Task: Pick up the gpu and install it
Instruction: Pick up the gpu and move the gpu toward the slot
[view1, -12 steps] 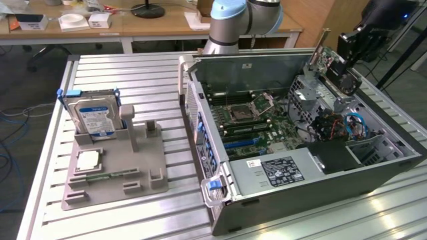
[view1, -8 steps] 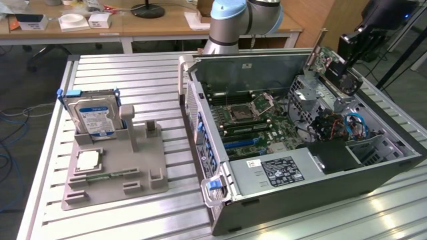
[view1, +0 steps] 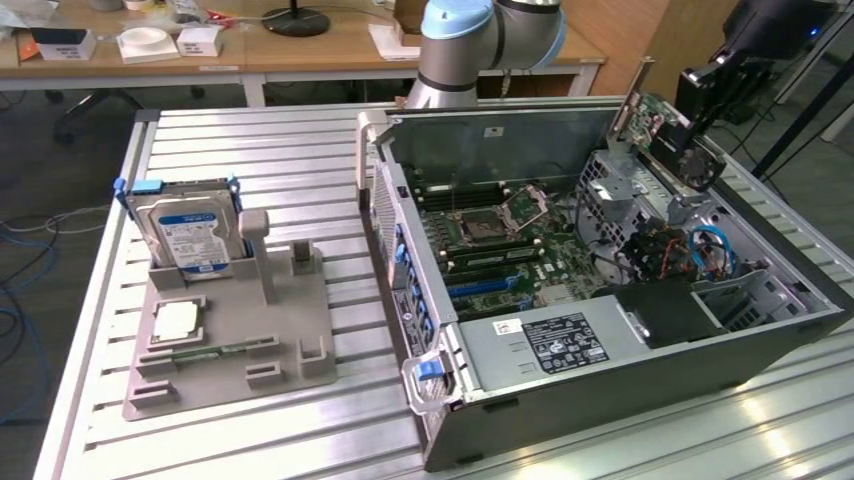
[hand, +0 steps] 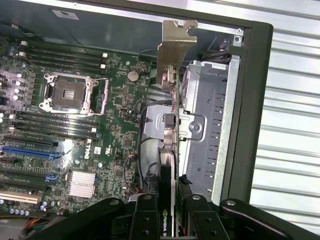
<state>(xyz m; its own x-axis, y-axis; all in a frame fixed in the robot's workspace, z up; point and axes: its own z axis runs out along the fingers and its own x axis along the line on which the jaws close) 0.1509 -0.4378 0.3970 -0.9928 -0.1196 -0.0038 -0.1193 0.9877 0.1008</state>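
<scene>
A metal drive cage (hand: 207, 117) stands just beside the gpu (hand: 168, 165) (thin dark card, silver bracket), clamped edge-on in the gripper (hand: 167, 212) above the open case (view1: 641, 380), toward the exterior view's far right.

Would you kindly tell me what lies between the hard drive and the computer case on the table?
In the exterior view, the grey stand's empty uprights, then a bare strip of slatted table, lie between the hard drive and the computer case.
</scene>
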